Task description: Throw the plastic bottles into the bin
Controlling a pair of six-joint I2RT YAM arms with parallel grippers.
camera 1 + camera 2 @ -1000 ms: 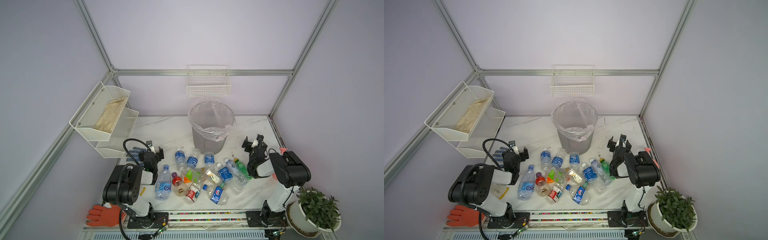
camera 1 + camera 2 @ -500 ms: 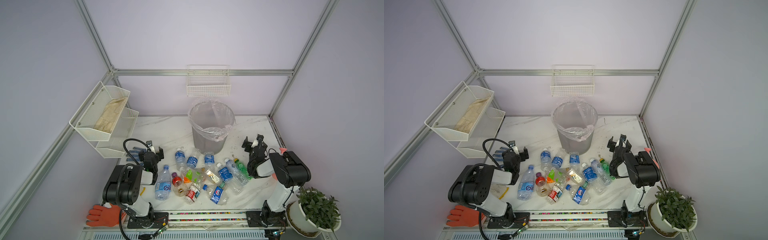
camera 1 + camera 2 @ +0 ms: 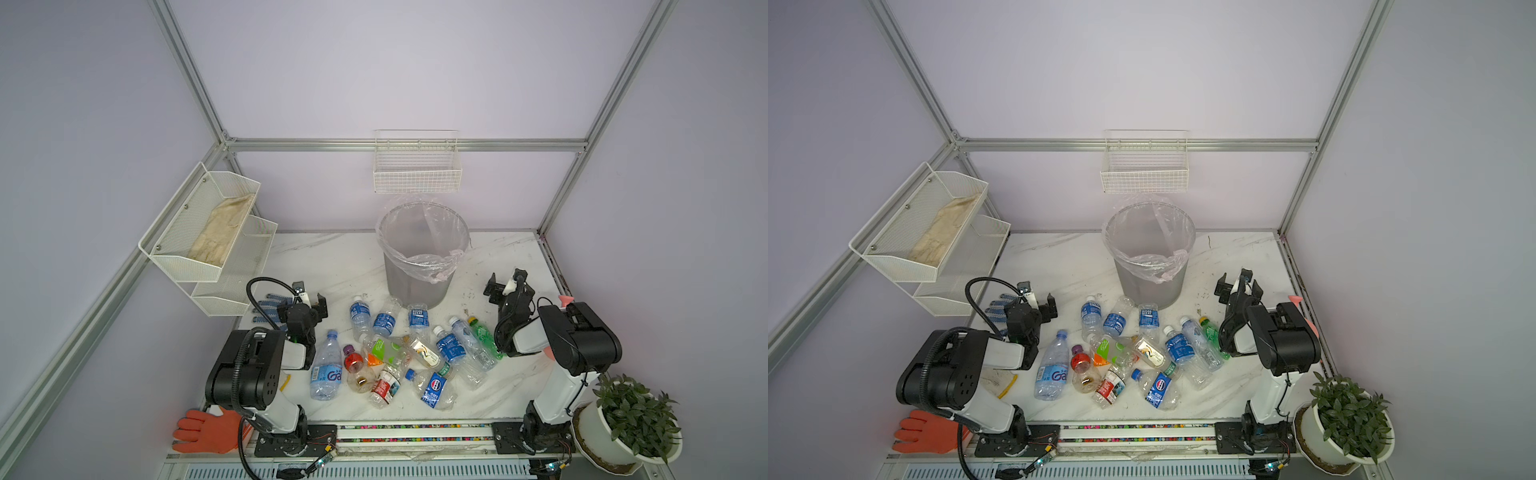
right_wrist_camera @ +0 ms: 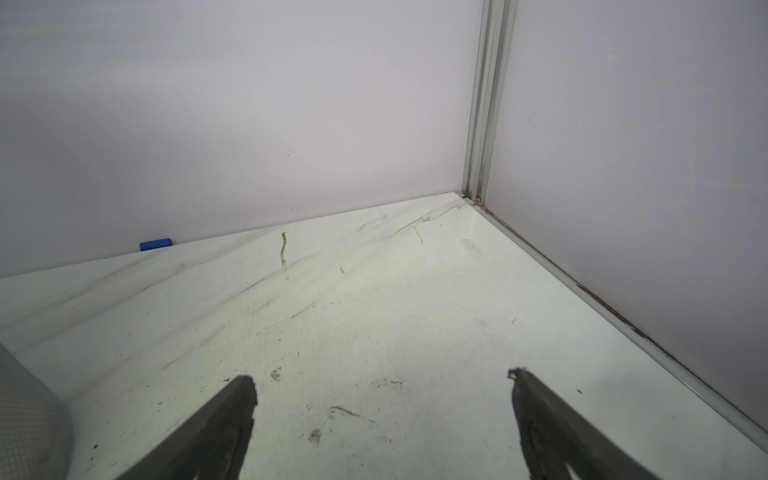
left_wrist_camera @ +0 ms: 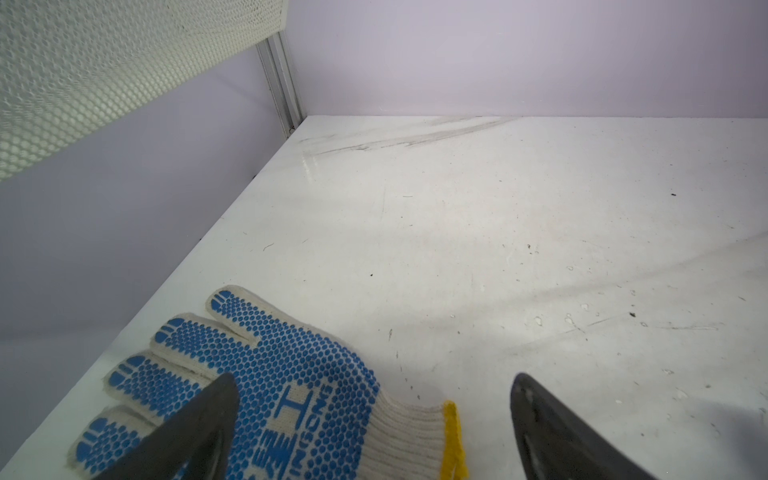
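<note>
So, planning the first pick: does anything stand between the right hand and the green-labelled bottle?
Nothing visible does. The open right hand is over bare table; the green-labelled bottle lies uncovered close by.

**Nothing has moved in the last second**

Set against the earlier top views, no difference shows. The left gripper (image 3: 310,296) and the right gripper (image 3: 506,282) hang over the same spots of the table as before, with their jaws spread just as wide. No bottle in the heap of plastic bottles (image 3: 384,350) has rolled, shifted or left the heap. The bin (image 3: 415,286) has gained nothing that can be made out.
</note>
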